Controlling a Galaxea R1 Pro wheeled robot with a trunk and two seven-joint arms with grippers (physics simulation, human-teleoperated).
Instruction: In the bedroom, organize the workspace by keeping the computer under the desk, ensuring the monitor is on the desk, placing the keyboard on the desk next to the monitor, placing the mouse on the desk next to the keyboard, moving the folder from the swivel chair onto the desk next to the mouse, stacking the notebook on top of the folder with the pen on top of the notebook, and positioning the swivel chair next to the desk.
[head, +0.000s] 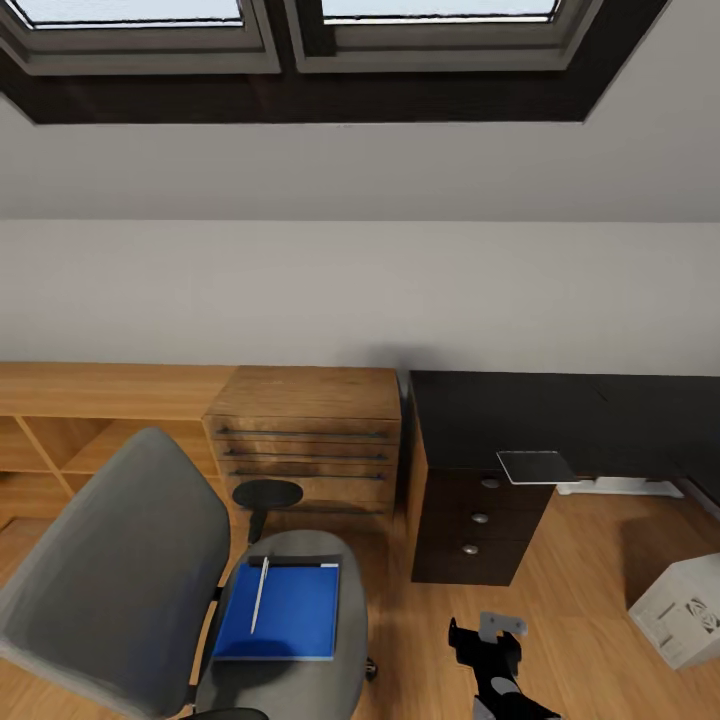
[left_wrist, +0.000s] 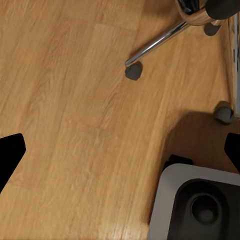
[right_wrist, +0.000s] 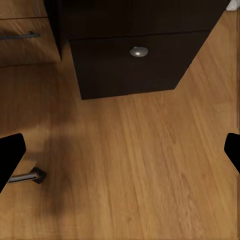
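Facing the chair and tabletop, arms low

My right end effector (head: 487, 632) hangs open above the floor (right_wrist: 150, 165); left end effector (left_wrist: 120, 150) open too. Folder (head: 285, 612) lies on the swivel chair (head: 130, 560), pen (head: 260, 594) atop; notebook (head: 536, 466) overhangs the tabletop (head: 560, 410).

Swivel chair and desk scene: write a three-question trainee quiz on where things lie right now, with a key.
1. True or false: the blue folder lies on the seat of the swivel chair.
2. Multiple choice: the pen rests on A) the floor, B) the folder, C) the desk.
3. Fill in: the small grey notebook lies at the front edge of the black ____.

Key:
1. True.
2. B, it lies along the folder's left part.
3. desk, above the drawer unit.
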